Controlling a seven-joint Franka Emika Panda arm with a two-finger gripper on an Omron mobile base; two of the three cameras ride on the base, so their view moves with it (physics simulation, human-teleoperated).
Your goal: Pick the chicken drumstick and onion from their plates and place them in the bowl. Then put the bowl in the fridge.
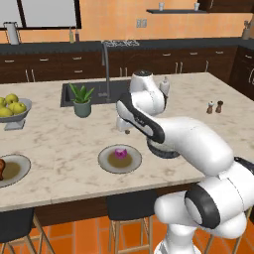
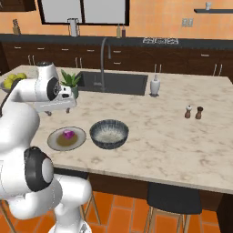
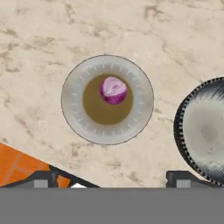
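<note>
In the left base view, we see the chicken drumstick [image 1: 1,168] and its plate [image 1: 15,171] cut off by the left edge. The white arm hides most of the bowl [image 1: 166,151] there. In the hand view, the right edge cuts the bowl [image 3: 203,129], and only the tops of the fingers [image 3: 181,178] show. The two little shakers [image 2: 194,112] can be told apart by their tops, one light and one dark.

**No readable text**

Checked all three views: no lettering, labels, brands, numbers or signs legible anywhere. The bottles and shakers are too small to show any print. Nothing legible on the robot arm either.
</note>
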